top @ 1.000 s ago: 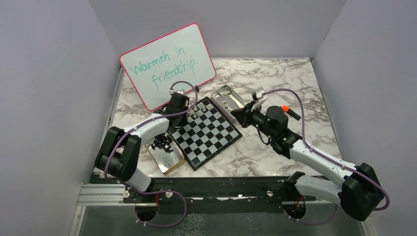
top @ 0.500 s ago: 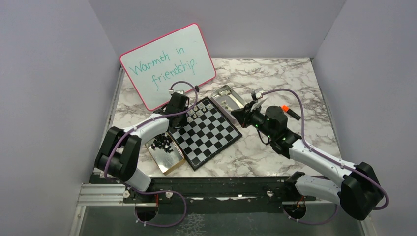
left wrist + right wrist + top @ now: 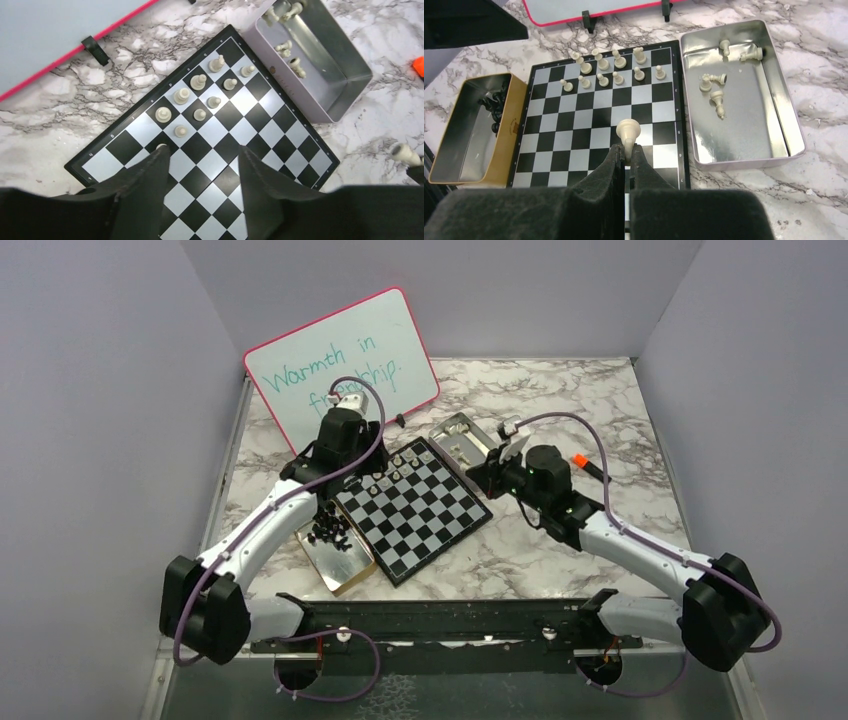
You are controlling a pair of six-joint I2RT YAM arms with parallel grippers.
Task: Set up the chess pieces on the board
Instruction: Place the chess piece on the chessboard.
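The board (image 3: 415, 508) lies at the table's middle, with several cream-white chess pieces (image 3: 199, 80) standing in two rows along its far edge. My left gripper (image 3: 202, 150) hangs open above the board's left part, nothing between its fingers; one white pawn (image 3: 160, 146) peeks out at its left fingertip. My right gripper (image 3: 625, 149) is shut on a white piece (image 3: 628, 131), held over the board's right side. More white pieces (image 3: 714, 87) lie in a silver tin (image 3: 749, 130). Black pieces (image 3: 496, 102) sit heaped in a gold tin (image 3: 469, 135).
A pink-rimmed whiteboard (image 3: 340, 370) leans at the back left, just behind the board. The silver tin (image 3: 463, 435) touches the board's far right edge, the gold tin (image 3: 345, 565) its near left edge. An orange-capped marker (image 3: 590, 465) lies to the right.
My left gripper has opened and risen away from the board's far left corner, leaving a white piece standing there. My right gripper has barely moved, still holding its white piece.
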